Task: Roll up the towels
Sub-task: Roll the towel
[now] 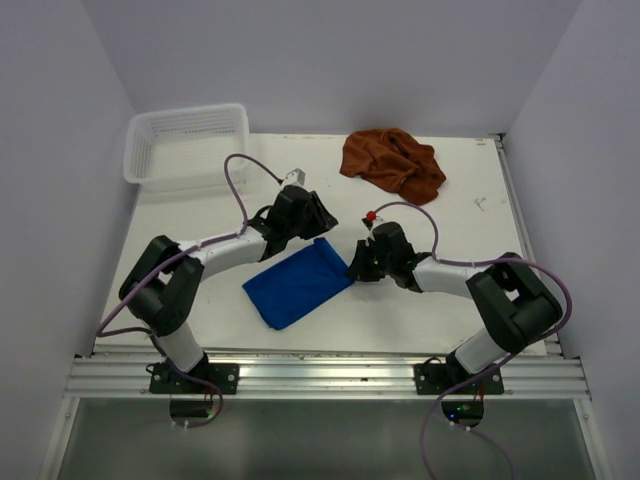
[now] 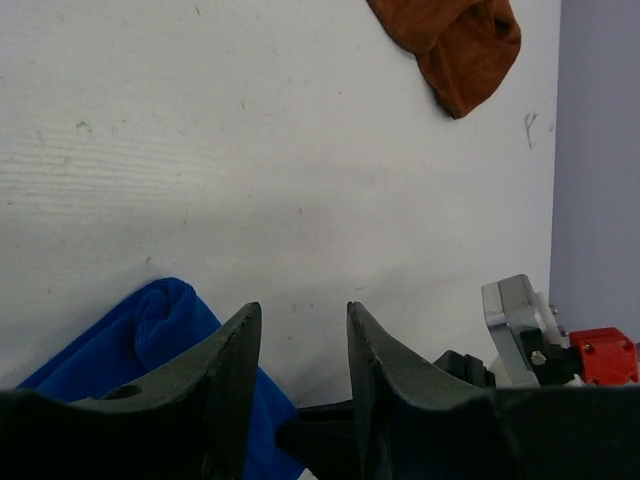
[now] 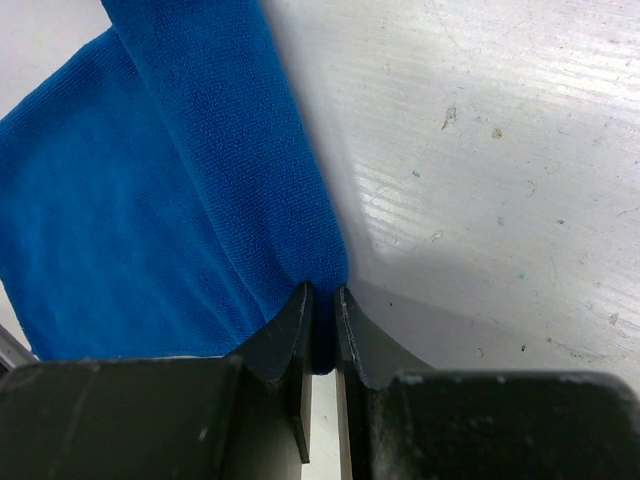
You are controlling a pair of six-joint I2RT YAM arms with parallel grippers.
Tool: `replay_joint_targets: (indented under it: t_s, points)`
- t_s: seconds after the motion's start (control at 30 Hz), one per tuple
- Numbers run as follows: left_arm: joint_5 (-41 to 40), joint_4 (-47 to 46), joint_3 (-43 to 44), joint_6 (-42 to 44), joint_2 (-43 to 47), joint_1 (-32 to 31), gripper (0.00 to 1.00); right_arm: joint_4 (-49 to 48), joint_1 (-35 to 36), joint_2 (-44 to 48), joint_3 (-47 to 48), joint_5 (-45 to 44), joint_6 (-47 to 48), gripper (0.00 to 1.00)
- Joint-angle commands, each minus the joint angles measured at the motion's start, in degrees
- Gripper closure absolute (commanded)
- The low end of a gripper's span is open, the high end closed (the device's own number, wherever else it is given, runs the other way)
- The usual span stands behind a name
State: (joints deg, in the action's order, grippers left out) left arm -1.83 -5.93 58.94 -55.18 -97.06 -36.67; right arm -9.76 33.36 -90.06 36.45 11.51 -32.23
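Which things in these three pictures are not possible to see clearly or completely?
1. Left wrist view: brown towel cut by the top edge; blue towel partly behind the left pincer.
2. Right wrist view: right pincer covers the pinched blue corner; the towel runs past the top and left edges.
3. Top view: the arms hide parts of the table.
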Motion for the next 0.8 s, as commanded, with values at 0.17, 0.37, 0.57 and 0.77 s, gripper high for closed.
replay_joint_targets:
  t_s: [0.17, 0.37, 0.57, 0.77]
  points:
    - [-1.6, 2.59, 2.94, 1.82, -3.75, -1.48, 0.55, 3.52, 1.0, -2.66, 0.56, -4.04, 1.64, 1.0]
    - [-4.15, 8.63, 5.92, 4.37, -6.39, -2.27, 0.55, 3.78, 1.97, -2.84, 0.82, -5.27, 1.64, 1.0]
    - [-6.7, 14.88, 10.04, 6.66, -9.55, -3.24, 0.55, 3.96, 2.84, -3.28, 0.82, -6.23, 1.73, 1.0]
    - [-9.77, 16.48, 10.5, 7.45, -7.89, -3.76, 0.55, 4.13, 3.37, -3.72, 0.82, -6.94, 1.82, 1.0]
